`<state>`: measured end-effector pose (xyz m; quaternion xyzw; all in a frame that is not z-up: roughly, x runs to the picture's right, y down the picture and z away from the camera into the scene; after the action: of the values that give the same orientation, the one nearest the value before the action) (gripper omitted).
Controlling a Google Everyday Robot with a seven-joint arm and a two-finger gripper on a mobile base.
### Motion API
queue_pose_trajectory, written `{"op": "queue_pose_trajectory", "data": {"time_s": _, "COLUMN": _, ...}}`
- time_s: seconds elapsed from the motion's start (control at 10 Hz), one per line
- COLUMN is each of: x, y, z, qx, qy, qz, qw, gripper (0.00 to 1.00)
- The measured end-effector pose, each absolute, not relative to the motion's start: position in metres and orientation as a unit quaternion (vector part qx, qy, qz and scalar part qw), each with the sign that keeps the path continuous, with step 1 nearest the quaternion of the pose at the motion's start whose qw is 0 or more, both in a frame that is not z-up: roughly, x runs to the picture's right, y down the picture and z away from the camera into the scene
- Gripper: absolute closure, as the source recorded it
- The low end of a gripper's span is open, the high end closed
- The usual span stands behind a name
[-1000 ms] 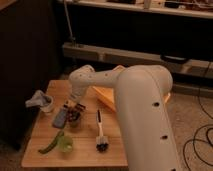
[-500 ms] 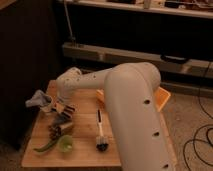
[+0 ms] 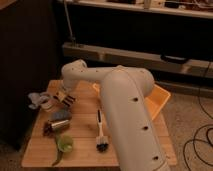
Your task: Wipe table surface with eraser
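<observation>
Since a second ago the arm has swung leftward, and the gripper [image 3: 62, 96] has left the middle of the boards for the left part of the table surface [image 3: 82, 150]. The striped eraser [image 3: 69, 101] has travelled with it. Over the last half second the shift is small, slightly up and to the right.

At the far left of the table lies a pale, crumpled-looking object [image 3: 37, 100], near the left edge. Just right of it the gripper hangs low over the boards with the eraser right at its tip. Whether the gripper is open or closed on the eraser cannot be told, nor whether the eraser touches the wood.

Below them sits a plain grey-blue block [image 3: 60, 116], with a small dark object [image 3: 51, 128] just beside its lower left. Lower still, near the front edge, is a green item [image 3: 64, 144].

In the lower middle of the frame lies a brush [image 3: 101, 134], white handle pointing up-frame, black head toward the front edge.

The white arm [image 3: 127, 100] rises from the bottom right and bends left across the centre. Behind it, on the right, an orange tray [image 3: 159, 99] shows at the table's far corner.
</observation>
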<state>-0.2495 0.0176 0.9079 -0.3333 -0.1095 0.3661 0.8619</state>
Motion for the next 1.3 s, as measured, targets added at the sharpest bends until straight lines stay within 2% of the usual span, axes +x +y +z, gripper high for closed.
{"op": "queue_pose_trajectory", "data": {"time_s": 0.3, "x": -0.219, "y": -0.013, "z": 0.945, "qx": -0.331, "qy": -0.093, "qz": 0.414, "qw": 0.843, "gripper": 1.00}}
{"op": "queue_pose_trajectory", "data": {"time_s": 0.6, "x": -0.209, "y": 0.000, "z": 0.967, "qx": -0.335, "qy": -0.075, "qz": 0.420, "qw": 0.840, "gripper": 1.00}}
{"op": "queue_pose_trajectory", "data": {"time_s": 1.3, "x": -0.136, "y": 0.051, "z": 0.939, "qx": -0.334, "qy": -0.037, "qz": 0.406, "qw": 0.850, "gripper": 1.00}}
